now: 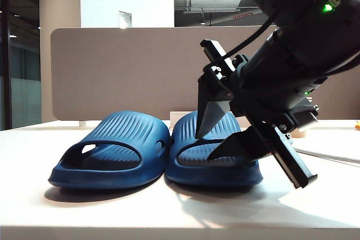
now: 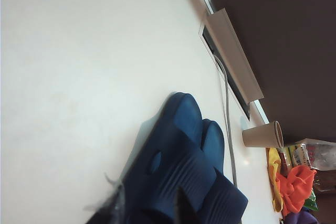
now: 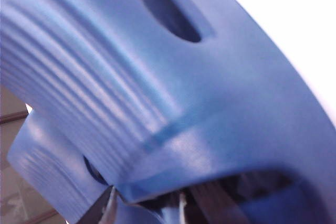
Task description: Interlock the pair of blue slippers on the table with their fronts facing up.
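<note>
The pair of blue slippers stands side by side, soles down, on the white table point(image 1: 169, 209): the left slipper point(image 1: 112, 150) and the right slipper point(image 1: 183, 139). My right gripper point(image 1: 203, 147) comes in from the right, open. One finger is over the right slipper's ribbed strap point(image 3: 131, 77) and the other is inside its opening. The strap's front edge lies between the tips of the right gripper point(image 3: 144, 207). The left slipper point(image 3: 47, 177) shows beyond. My left gripper point(image 2: 149, 211) is open and holds nothing, well back from the left slipper point(image 2: 168, 166). It is out of the exterior view.
An upright grey-brown divider panel point(image 1: 124, 71) closes the table's far side. Beyond the slippers a paper cup point(image 2: 262, 136) stands upright, next to bright cloths point(image 2: 294, 187). A cable point(image 2: 227, 108) runs along the table past a long white bar point(image 2: 231, 56).
</note>
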Tool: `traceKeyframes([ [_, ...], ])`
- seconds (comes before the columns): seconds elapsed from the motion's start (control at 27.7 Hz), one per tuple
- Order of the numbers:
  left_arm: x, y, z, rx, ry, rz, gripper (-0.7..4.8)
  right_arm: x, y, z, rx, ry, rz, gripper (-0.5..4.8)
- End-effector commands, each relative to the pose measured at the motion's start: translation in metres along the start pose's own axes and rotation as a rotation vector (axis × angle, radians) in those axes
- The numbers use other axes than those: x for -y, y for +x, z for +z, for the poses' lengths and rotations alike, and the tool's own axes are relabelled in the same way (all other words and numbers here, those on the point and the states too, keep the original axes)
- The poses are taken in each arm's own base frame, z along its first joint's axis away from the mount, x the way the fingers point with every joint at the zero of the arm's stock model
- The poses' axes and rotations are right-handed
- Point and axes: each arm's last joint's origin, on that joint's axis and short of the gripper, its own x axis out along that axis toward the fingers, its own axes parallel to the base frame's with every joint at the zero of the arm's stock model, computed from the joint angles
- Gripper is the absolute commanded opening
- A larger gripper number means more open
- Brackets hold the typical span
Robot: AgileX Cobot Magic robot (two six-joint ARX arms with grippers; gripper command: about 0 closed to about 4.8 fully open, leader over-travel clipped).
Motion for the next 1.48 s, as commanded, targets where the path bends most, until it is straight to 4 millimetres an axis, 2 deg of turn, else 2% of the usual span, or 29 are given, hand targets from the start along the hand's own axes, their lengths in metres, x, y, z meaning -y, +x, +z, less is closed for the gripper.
traceKeyframes([
  [0.04,0.002,-0.001,0.001,0.006,0.008,-0.018,1.21,-0.007,-0.004,-0.002,-0.027,-0.019,0.049,1.54],
  [0.25,0.002,-0.001,0.001,0.005,0.008,-0.018,1.21,-0.017,-0.026,-0.008,-0.009,-0.082,0.1,1.53],
  [0.43,0.002,-0.001,0.0,-0.013,0.009,-0.029,1.21,-0.011,-0.046,-0.014,0.012,-0.125,0.019,1.53],
  [0.65,0.004,-0.001,-0.003,-0.134,0.067,-0.102,1.21,-0.006,-0.061,-0.017,0.017,-0.133,-0.029,1.53],
  [0.8,0.006,-0.002,-0.007,-0.247,0.148,-0.193,1.21,-0.002,-0.062,-0.018,0.013,-0.124,-0.07,1.53],
  [0.98,0.009,-0.004,-0.011,-0.362,0.341,-0.334,1.21,0.001,-0.062,-0.021,0.044,-0.122,-0.083,1.53],
  [1.16,0.008,-0.005,-0.013,-0.383,0.539,-0.401,1.21,0.002,-0.061,-0.021,0.071,-0.051,-0.085,1.53],
  [1.48,0.008,-0.005,-0.013,-0.384,0.564,-0.424,1.21,0.004,-0.049,-0.026,0.067,0.035,-0.081,1.54],
])
